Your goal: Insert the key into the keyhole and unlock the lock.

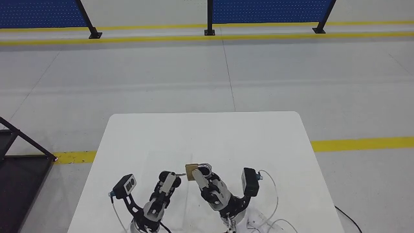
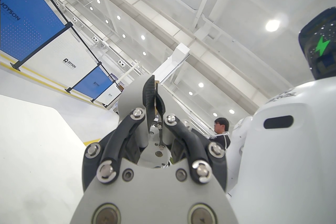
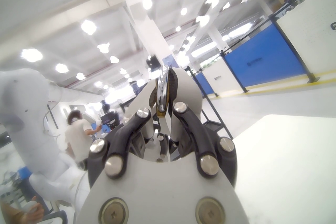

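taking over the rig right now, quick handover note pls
Left gripper: shut on the key, off the table.
Right gripper: shut on the lock, also off the table.
In the top view the two grippers meet over the table's near half, with the key end at the lock.
Done: key and lock are both in hand and brought together.
Left: I cannot tell whether the key is in the keyhole. Seat it if not, then turn to unlock.

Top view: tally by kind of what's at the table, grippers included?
grippers: 2, left gripper and right gripper
lock: 1, brass, held in the right gripper
key: 1, held in the left gripper, pointing at the lock
table: 1, white
Total: 5
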{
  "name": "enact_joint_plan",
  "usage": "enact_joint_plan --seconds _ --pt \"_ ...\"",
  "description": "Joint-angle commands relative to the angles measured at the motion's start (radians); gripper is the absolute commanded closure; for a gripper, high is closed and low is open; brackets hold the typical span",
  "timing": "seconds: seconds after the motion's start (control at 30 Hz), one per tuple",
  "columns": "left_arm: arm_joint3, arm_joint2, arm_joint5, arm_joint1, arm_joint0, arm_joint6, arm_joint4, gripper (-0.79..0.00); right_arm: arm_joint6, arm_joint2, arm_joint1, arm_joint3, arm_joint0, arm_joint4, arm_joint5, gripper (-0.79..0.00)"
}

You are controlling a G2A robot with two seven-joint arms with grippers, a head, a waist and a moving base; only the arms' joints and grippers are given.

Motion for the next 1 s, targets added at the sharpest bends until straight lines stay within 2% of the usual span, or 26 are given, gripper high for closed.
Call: enact_joint_plan --seconds 0.0,0.7,0.73,0.83,0.97 --pt "0.002 0.001 0.0 -0.001 0.0 -0.001 0.0 0.0 0.002 -0.001 -0.001 0.001 0.001 -0.001 0.0 0.0" --pt "0.015 0.011 0.0 -0.011 -0.009 0.003 0.014 0.0 0.032 -0.017 -0.014 0.006 0.006 -0.007 0.02 0.0" --pt "0.015 0.011 0.0 -0.011 -0.009 0.003 0.015 -0.022 0.031 -0.016 -0.015 0.007 0.006 -0.007 0.02 0.0" --pt "0.017 0.01 0.0 -0.013 -0.008 0.003 0.016 -0.252 0.03 -0.014 -0.015 0.007 0.004 -0.007 0.018 0.0" --pt "0.017 0.01 0.0 -0.015 -0.008 0.002 0.014 -0.289 0.027 -0.009 -0.015 0.005 0.0 -0.008 0.015 0.0"
